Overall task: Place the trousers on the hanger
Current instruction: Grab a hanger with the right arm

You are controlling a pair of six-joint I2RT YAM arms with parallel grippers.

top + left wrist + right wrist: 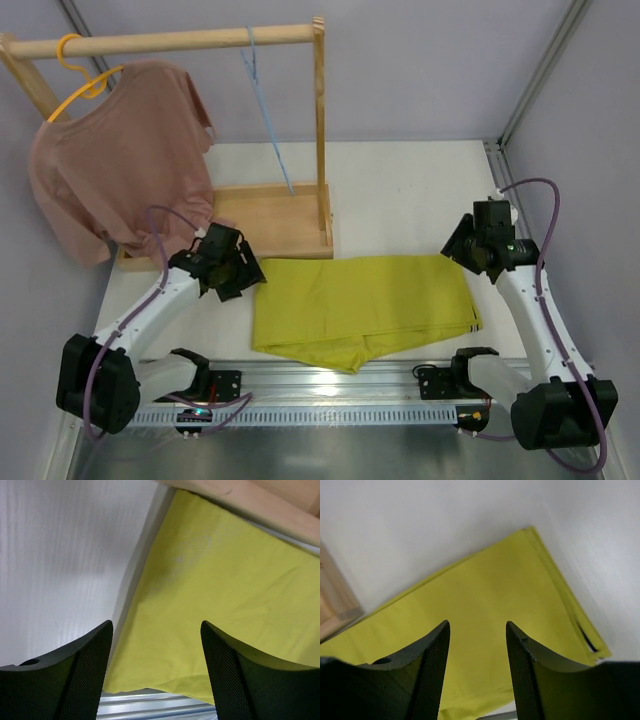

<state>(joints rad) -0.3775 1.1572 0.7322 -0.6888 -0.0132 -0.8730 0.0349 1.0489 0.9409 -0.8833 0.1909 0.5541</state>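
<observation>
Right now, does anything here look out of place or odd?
Nothing spilled or broken. The yellow-green trousers lie folded on the table, their near edge drooping onto the metal rail, while the blue hanger hangs bare.

The trousers (225, 590) are cut off by the right edge of the left wrist view, and their near hem is partly covered by the fingers of the left gripper (156, 625). The wooden base (260, 500) is clipped at the top. In the right wrist view the cloth is hidden low down behind the right gripper (477, 624). From above, the hanger (268, 120) is seen edge-on, its outline unreadable. The yellow hanger (92, 87) is largely buried in the shirt (120, 160).
</observation>
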